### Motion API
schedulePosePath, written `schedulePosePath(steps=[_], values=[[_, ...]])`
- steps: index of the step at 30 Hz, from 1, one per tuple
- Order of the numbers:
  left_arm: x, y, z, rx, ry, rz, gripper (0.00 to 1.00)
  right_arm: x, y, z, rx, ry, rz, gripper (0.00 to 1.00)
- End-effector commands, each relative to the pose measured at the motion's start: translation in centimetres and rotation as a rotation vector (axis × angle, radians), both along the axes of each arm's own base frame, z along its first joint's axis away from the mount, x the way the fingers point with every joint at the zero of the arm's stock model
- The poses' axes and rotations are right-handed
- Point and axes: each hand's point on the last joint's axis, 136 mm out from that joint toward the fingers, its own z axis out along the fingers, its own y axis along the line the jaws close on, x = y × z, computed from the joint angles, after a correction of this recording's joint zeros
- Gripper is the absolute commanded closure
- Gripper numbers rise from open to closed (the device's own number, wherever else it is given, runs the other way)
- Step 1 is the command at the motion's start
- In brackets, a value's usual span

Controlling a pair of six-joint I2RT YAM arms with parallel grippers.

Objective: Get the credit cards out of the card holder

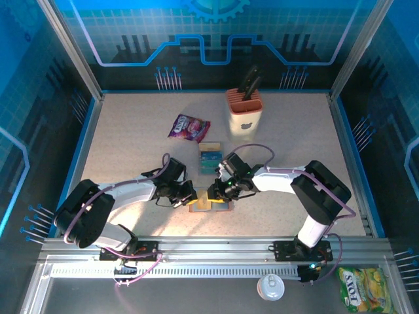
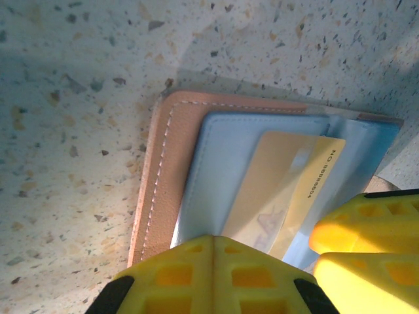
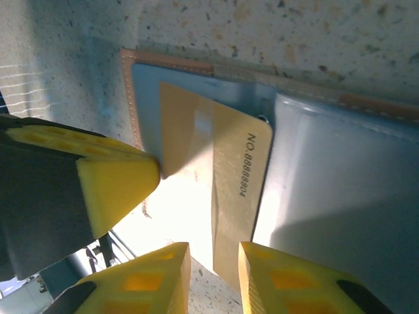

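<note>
- Card holder (image 1: 211,205): lies open and flat on the speckled worktop (image 1: 131,144), near its front edge and between the two arms. The brown stitched outer rim frames the grey-blue inner faces, which are turned upward.
- Tan credit card (image 3: 216,163): lies slantwise across the holder's inner face with its printed number showing. Its near end points toward the right arm's fingers.
- Left pincer (image 2: 213,241): the yellow fingers are closed on something thin, most likely the holder's edge. Their tip rests at the holder's edge, right beside one corner of the tan card.
- Right pincer (image 3: 214,252): the fingers stand a narrow gap apart, and the near end of the tan card runs into that gap. The card is not yet nipped.
- The two pincers meet close together over the holder, the left one on its left side and the right one on its right.
- Loose credit cards (image 1: 211,159): a small teal and blue stack lies on the worktop just beyond the holder, not touching it.
- Purple snack packet (image 1: 188,127) and beige knife block (image 1: 245,112): both stand farther back, well apart from the holder.
</note>
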Motion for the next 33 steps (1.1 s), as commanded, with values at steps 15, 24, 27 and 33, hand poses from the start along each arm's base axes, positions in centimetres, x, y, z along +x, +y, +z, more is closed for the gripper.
schedulePosePath(steps=[15, 24, 27, 33], values=[[-1.0, 0.8, -0.9, 0.047, 0.035, -0.013, 0.97, 0.5, 1.3, 0.4, 0.099, 0.025, -0.017, 0.75], [-1.0, 0.8, -1.0, 0.048, 0.036, -0.013, 0.97, 0.3, 0.4, -0.5, 0.060, 0.032, -0.029, 0.84], [-1.0, 0.8, -1.0, 0.049, 0.037, -0.013, 0.97, 0.2, 0.2, -0.6, 0.060, 0.030, -0.031, 0.88], [-1.0, 0.8, -1.0, 0.050, 0.037, -0.012, 0.97, 0.0, -0.7, -0.7, 0.038, 0.026, -0.038, 0.90]])
